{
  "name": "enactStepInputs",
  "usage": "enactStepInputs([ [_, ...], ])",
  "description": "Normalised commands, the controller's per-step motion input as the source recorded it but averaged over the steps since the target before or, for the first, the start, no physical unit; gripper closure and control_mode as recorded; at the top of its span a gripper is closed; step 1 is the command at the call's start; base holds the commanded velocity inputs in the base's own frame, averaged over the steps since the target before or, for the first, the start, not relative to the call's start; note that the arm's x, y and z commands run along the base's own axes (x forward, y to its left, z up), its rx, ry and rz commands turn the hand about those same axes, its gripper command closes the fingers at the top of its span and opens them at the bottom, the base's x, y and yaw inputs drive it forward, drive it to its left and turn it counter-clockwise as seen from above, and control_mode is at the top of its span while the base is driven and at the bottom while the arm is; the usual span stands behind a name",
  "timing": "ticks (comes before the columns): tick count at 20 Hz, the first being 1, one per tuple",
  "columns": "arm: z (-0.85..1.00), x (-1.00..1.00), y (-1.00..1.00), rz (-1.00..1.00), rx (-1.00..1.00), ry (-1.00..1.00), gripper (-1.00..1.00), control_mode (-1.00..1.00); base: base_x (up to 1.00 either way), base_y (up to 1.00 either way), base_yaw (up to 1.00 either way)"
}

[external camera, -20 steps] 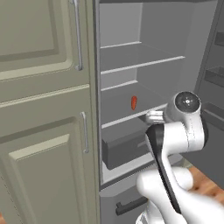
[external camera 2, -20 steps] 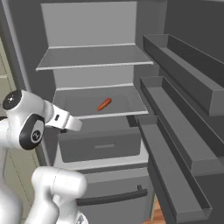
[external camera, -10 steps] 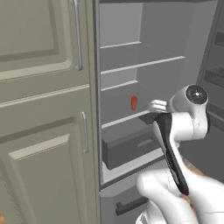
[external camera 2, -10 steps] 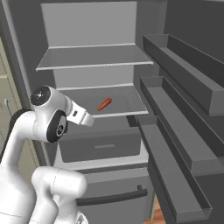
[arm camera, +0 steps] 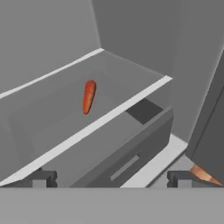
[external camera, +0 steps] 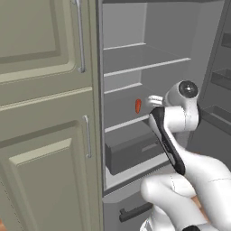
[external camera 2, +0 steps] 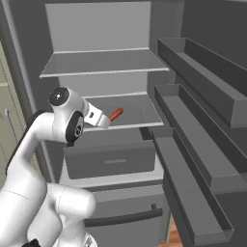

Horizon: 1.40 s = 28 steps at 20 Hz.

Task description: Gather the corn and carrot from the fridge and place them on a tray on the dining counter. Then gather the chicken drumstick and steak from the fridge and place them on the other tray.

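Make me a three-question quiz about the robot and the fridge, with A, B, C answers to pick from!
1. Where is the carrot?
A. On a fridge shelf above the drawer
B. Inside the drawer
C. In a door bin

2. What colour is the carrot?
A. Green
B. Orange-red
C. White

3. How are the gripper fingers?
A. Shut on the carrot
B. Shut on the drawer handle
C. Spread open, holding nothing

Answers:
1. A, it lies on the flat shelf right over the dark drawer.
2. B, it is the one bright orange-red thing in the grey fridge.
3. C, the hand view shows the two tips far apart, short of the carrot.
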Motion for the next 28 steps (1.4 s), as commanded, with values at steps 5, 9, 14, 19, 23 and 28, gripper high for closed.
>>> enactStepInputs([
  [5,-0.09,0.49,0.00,0.00,0.00,0.00,-1.00,-1.00,0.00,0.00,0.00],
  [9,-0.12,0.53,0.00,0.00,0.00,0.00,-1.00,-1.00,0.00,0.00,0.00],
  [14,-0.08,0.53,0.00,0.00,0.00,0.00,-1.00,-1.00,0.00,0.00,0.00],
  [19,-0.04,0.29,0.00,0.00,-0.01,0.08,-1.00,-1.00,0.00,0.00,0.00],
  [23,-0.19,0.27,0.00,0.00,0.00,0.00,-1.00,-1.00,0.00,0.00,0.00],
  [28,-0.25,0.24,0.00,0.00,0.00,0.00,-1.00,-1.00,0.00,0.00,0.00],
])
